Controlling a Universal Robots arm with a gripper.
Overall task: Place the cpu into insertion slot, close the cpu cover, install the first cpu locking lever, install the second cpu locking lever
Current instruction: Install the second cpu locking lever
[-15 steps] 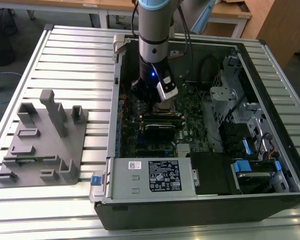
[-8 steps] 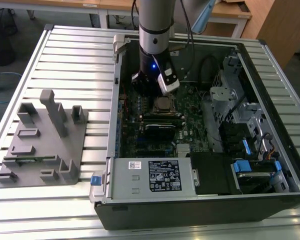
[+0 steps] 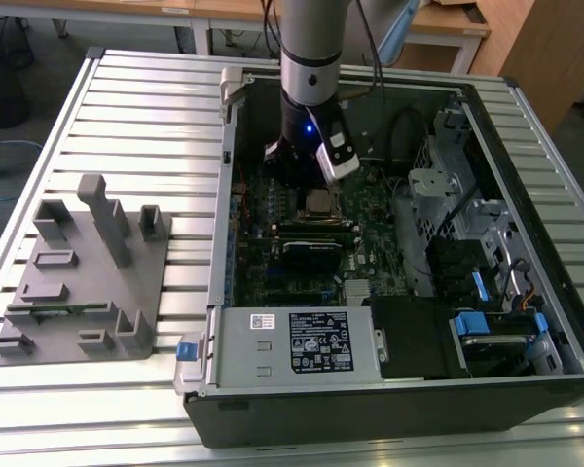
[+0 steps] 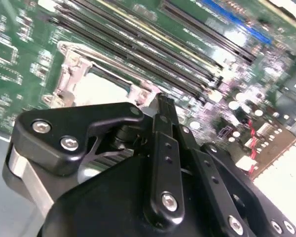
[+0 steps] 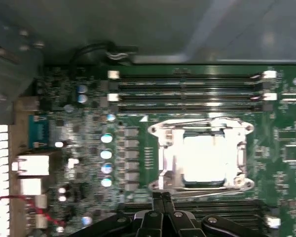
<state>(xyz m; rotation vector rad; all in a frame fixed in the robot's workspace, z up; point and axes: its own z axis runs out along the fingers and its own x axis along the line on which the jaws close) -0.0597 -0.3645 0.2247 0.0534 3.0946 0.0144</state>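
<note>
1. The arm reaches down into the open computer case (image 3: 526, 321), and the gripper (image 3: 311, 170) hangs just above the green circuit board (image 3: 370, 219), beside the socket.
2. In both wrist views the two black fingers (image 5: 160, 210) are pressed together at their tips with nothing between them, so the gripper is closed and empty.
3. The cpu (image 5: 204, 158) lies flat inside the insertion slot, its pale silver top showing bright in the first wrist view.
4. The cpu cover (image 5: 165, 157) lies down flat around the chip, its square cut-out framing the metal top, so both the placing and the closing look done.
5. Thin metal rods run along the edges of the cover, but whether either locking lever is hooked down cannot be told.
6. Judging by this, the step in hand is the levers: the closed fingertips sit near the socket edge next to the long black memory slots (image 5: 187, 89).
7. That step calls for a sideways and downward push with the shut tips on a thin springy rod, keeping clear of the small parts on the board.
</note>
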